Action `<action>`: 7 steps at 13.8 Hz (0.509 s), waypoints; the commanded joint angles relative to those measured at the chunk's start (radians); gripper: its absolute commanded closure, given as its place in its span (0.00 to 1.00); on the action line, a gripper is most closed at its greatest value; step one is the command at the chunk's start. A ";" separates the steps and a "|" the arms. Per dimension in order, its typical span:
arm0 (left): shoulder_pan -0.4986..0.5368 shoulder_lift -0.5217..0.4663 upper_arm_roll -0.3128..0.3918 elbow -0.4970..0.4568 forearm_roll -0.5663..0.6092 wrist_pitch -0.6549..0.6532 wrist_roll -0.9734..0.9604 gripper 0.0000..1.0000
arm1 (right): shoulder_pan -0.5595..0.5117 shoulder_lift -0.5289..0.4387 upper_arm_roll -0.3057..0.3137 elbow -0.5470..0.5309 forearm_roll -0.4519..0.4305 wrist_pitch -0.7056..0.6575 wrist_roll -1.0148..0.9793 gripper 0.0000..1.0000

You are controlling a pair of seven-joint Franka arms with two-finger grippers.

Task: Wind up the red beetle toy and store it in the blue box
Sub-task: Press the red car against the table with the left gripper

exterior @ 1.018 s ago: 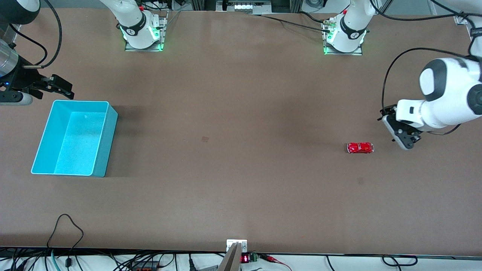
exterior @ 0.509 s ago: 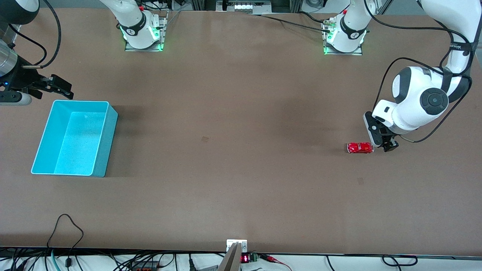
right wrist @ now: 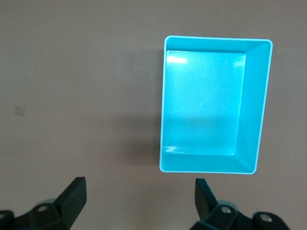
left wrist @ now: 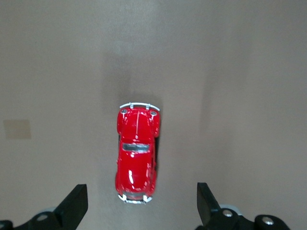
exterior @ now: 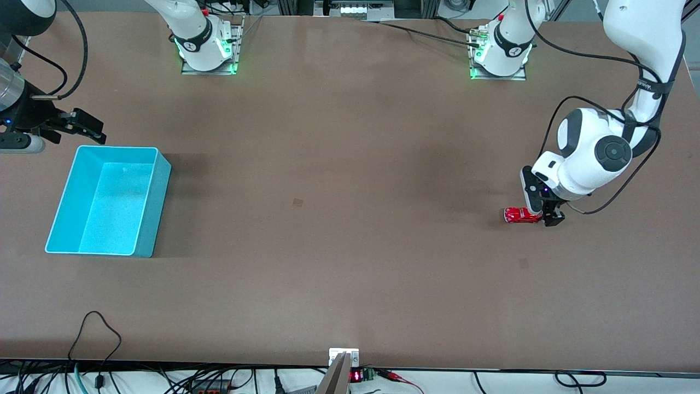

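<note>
The red beetle toy (exterior: 520,215) stands on its wheels on the brown table toward the left arm's end. My left gripper (exterior: 542,213) hangs open just above the end of the toy. In the left wrist view the toy (left wrist: 136,153) lies lengthwise, its bumper end reaching in between the two black fingertips (left wrist: 76,203) without touching them, so the left gripper (left wrist: 141,205) holds nothing. The blue box (exterior: 156,208) sits empty toward the right arm's end. My right gripper (exterior: 90,127) waits open in the air beside the box's rim (right wrist: 252,105), with nothing in the right gripper (right wrist: 139,197).
Both arm bases (exterior: 208,52) (exterior: 499,54) stand along the table's edge farthest from the front camera. A small dark patch (exterior: 298,202) marks the table's middle. Cables (exterior: 95,328) and a metal bracket (exterior: 343,358) lie along the nearest edge.
My left arm has swung in toward the toy and come down, bringing its open gripper from beside the toy to over its end. The right arm, box and toy have not moved.
</note>
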 commanded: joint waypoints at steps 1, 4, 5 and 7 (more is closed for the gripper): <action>0.015 0.028 -0.004 -0.001 0.016 0.039 0.040 0.00 | -0.006 0.007 0.003 0.019 0.001 -0.015 0.007 0.00; 0.018 0.040 -0.002 -0.012 0.014 0.040 0.035 0.00 | -0.004 0.010 0.003 0.019 0.001 -0.015 0.004 0.00; 0.021 0.047 -0.002 -0.013 0.014 0.043 0.035 0.00 | -0.006 0.010 0.003 0.019 0.001 -0.015 0.004 0.00; 0.024 0.053 -0.002 -0.015 0.011 0.068 0.035 0.00 | -0.006 0.010 0.003 0.019 0.001 -0.015 0.004 0.00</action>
